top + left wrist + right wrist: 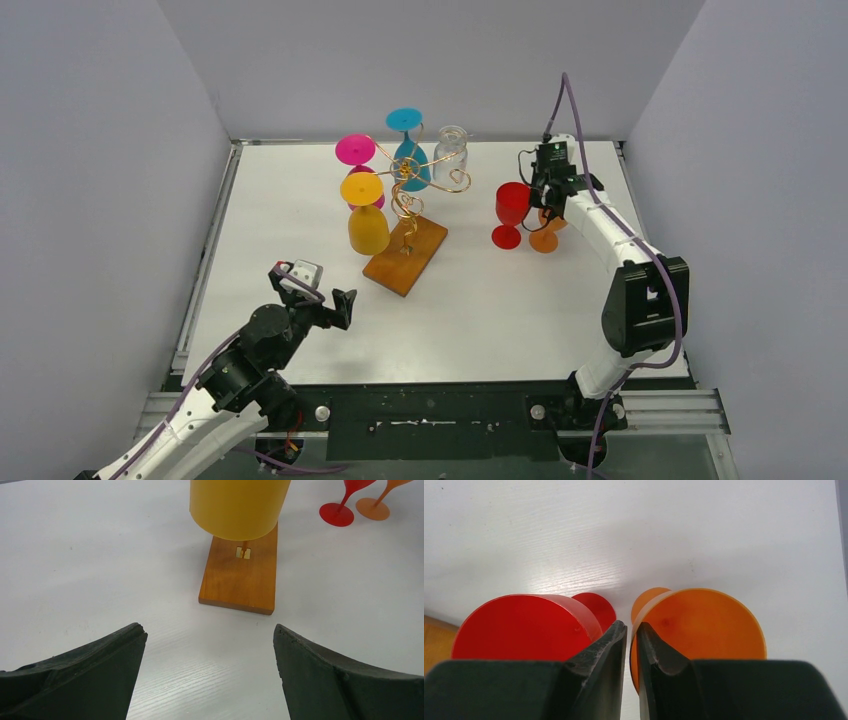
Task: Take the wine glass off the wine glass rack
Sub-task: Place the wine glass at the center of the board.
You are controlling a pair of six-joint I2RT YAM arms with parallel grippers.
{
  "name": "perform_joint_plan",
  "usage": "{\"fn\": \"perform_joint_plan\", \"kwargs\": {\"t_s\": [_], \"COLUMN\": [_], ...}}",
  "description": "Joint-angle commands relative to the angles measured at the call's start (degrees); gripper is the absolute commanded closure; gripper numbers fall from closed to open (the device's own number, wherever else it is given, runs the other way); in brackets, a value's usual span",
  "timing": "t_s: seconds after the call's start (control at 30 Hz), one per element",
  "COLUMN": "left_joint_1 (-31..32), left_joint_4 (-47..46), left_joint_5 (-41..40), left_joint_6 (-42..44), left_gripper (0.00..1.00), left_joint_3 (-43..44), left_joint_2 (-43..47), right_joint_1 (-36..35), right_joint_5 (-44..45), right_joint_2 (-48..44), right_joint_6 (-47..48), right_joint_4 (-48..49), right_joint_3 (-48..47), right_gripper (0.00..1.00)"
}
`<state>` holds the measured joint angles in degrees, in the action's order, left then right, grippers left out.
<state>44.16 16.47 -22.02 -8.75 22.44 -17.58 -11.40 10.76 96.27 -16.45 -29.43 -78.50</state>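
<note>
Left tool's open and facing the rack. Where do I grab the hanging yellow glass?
The yellow glass hangs upside down, foot up at the wire of the wine glass rack, bowl free below. Probably close the left tool across the bowl, level, from the near side.

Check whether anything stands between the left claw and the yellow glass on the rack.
Nothing visible does: the open left claw faces the hanging yellow glass, with only bare table and the rack's base below the path.
</note>
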Motion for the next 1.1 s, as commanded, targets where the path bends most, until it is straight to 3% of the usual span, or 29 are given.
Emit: {"fn": "perform_joint_plan", "kwargs": {"t_s": [0.0,0.2,0.3,0.57,0.87,0.93,1.07], "left_joint_1": [-0.1,-0.1,-0.1,-0.1,-0.1,-0.1,-0.1], "left_joint_4": [-3.1,-3.1,-3.1,-3.0,-2.8,-2.9,-2.9], "left_joint_5": [1.1,1.2,1.2,0.6,-0.6,-0.5,-0.3], "left_joint_6": [0.8,0.9,1.0,1.1,1.1,1.1,1.1], "left_gripper": [0.03,0.03,0.03,0.03,0.02,0.03,0.03], "left_joint_3": [2.5,2.6,2.7,2.7,2.8,2.7,2.8], "left_joint_2": [-0.4,-1.0,-1.4,-1.1,-0.8,-0.9,-1.2], "right_joint_1": [-0.5,-0.5,-0.5,-0.5,-0.4,-0.2,-0.1], "right_joint_5": [2.7,3.2,2.4,-0.9,-17.4,-22.0,-33.0], "right_joint_2": [-1.9,-3.6,-5.5,-11.4,-21.7,-22.4,-21.7], "right_joint_6": [0.9,0.6,0.5,-1.7,-11.1,-13.6,-19.0], "right_joint_4": [-0.2,-1.5,-1.8,-2.5,4.7,6.8,12.7], "right_joint_3": [-3.2,-4.7,-5.4,-5.5,-0.6,-0.2,-0.7], "right_gripper": [0.84,0.82,0.74,0.73,0.54,0.45,0.38]}}
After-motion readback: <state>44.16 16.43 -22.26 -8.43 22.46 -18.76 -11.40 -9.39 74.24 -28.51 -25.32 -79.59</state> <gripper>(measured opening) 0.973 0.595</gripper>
